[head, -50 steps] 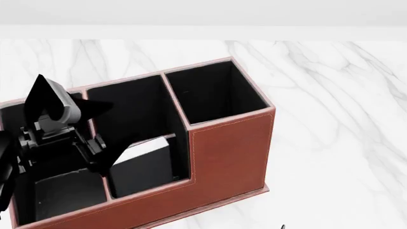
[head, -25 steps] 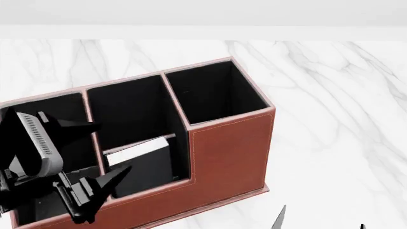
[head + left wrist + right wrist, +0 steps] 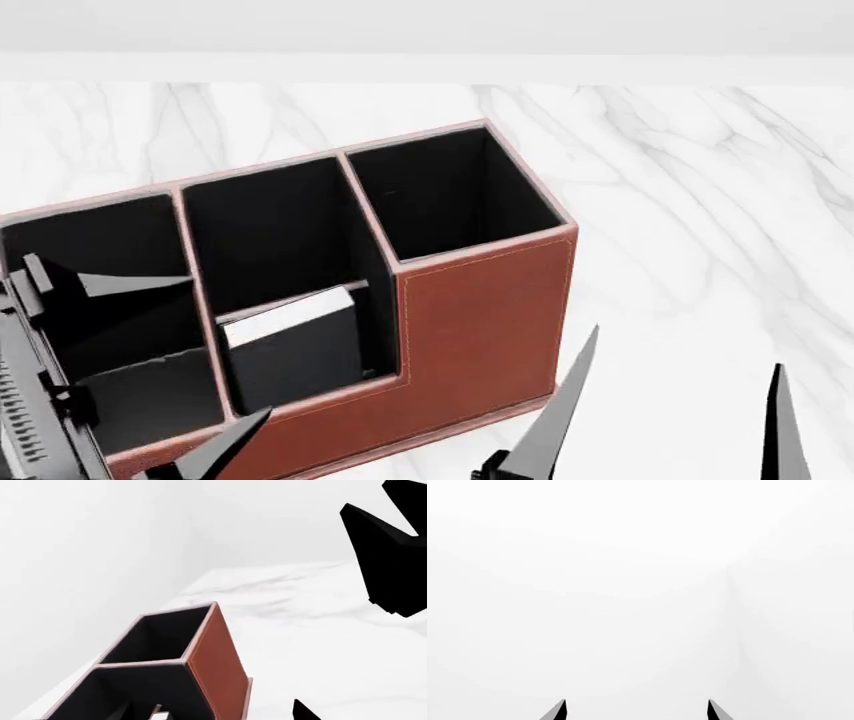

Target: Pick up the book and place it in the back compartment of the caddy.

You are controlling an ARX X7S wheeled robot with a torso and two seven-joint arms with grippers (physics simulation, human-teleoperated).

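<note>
White marble-look table (image 3: 694, 180) with grey veining, plain white wall behind it.

Left gripper (image 3: 167, 365) sits at the lower left edge of the head view, mostly cut off by the frame. Two black pointed fingers show, one (image 3: 127, 285) over the leftmost pocket, the other (image 3: 227, 450) low at the caddy's front wall. They stand wide apart, nothing between them. In the left wrist view the same fingers are small black tips at the lower edge, and the large black shape at upper right is the right gripper; that view looks along the caddy toward the wall.

Right gripper (image 3: 667, 420) pokes up from the bottom edge of the head view, just right of the caddy's front corner, over bare table. Only the two finger spikes show, body out of frame. Fingers apart, holding nothing. Right wrist view is nearly all white; just two small dark tips at its lower edge (image 3: 634, 711).

Caddy (image 3: 481, 310) is reddish-brown with pale stitched rims and black lining, its left end cut off by the frame. Book (image 3: 296, 345) stands upright in the low-walled front middle pocket, black cover facing forward, white page edge on top, leaning against the thin divider. The back compartment (image 3: 267, 230) lies just behind that divider; its floor is too dark to read. Tall square end pocket (image 3: 447, 190) at right shows only black lining.
</note>
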